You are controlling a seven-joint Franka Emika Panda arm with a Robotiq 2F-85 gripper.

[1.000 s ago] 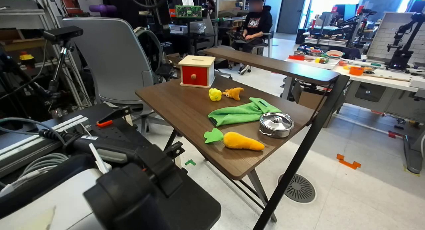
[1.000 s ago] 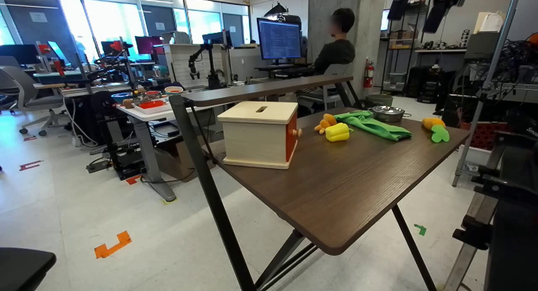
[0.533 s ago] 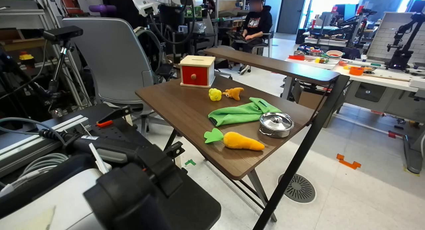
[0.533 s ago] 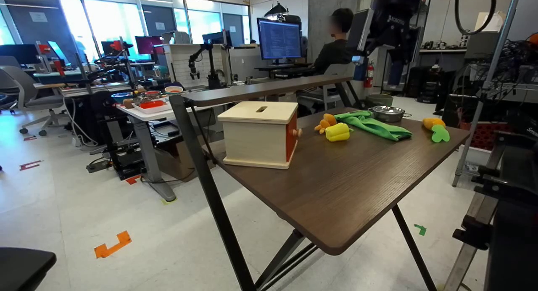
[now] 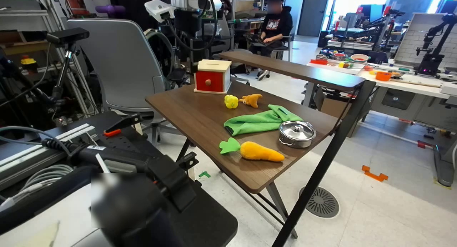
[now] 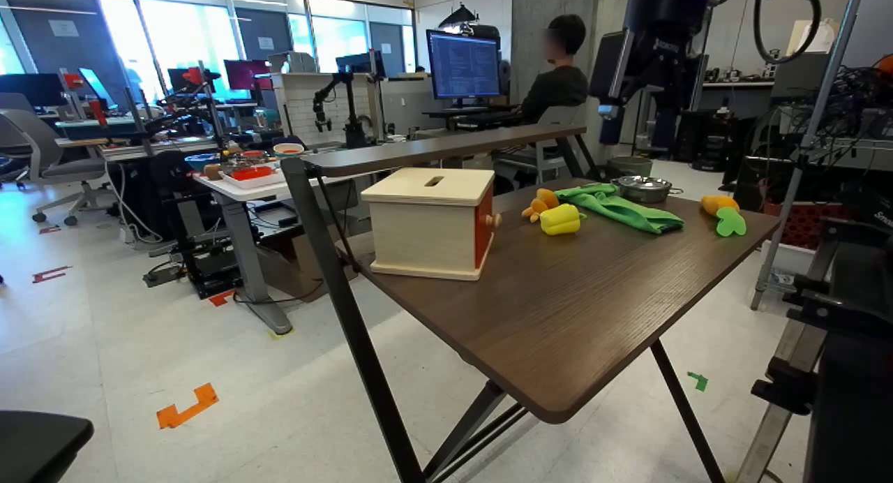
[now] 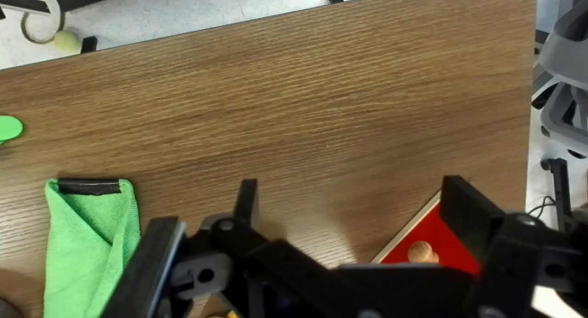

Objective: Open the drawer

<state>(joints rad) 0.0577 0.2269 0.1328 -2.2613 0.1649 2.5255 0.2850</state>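
Observation:
The drawer unit, a box with a light wooden top and red front, stands at the table's far end in an exterior view (image 5: 214, 81) and side-on in an exterior view (image 6: 422, 239). Its red front looks flush with the body. A round wooden knob sticks out of it, in both exterior views (image 5: 208, 82) (image 6: 493, 220) and the wrist view (image 7: 419, 252). My gripper (image 6: 636, 132) hangs above the table, pointing down, apart from the drawer. In the wrist view the gripper (image 7: 351, 184) has its fingers wide apart with nothing between them; one finger covers part of the red front.
A yellow toy pepper (image 6: 560, 220), an orange toy (image 6: 541, 202), a green cloth (image 5: 262, 121), a silver pot (image 5: 297, 134) and a toy carrot (image 5: 262, 152) lie on the brown table (image 5: 192, 111). A raised shelf (image 5: 292, 70) runs along one table side. A grey chair (image 5: 117, 61) stands beside the table.
The arm has come down further into view from the top over the last second. Since half a second ago the gripper has moved slightly lower and a little right in both exterior views. The drawer has not moved.

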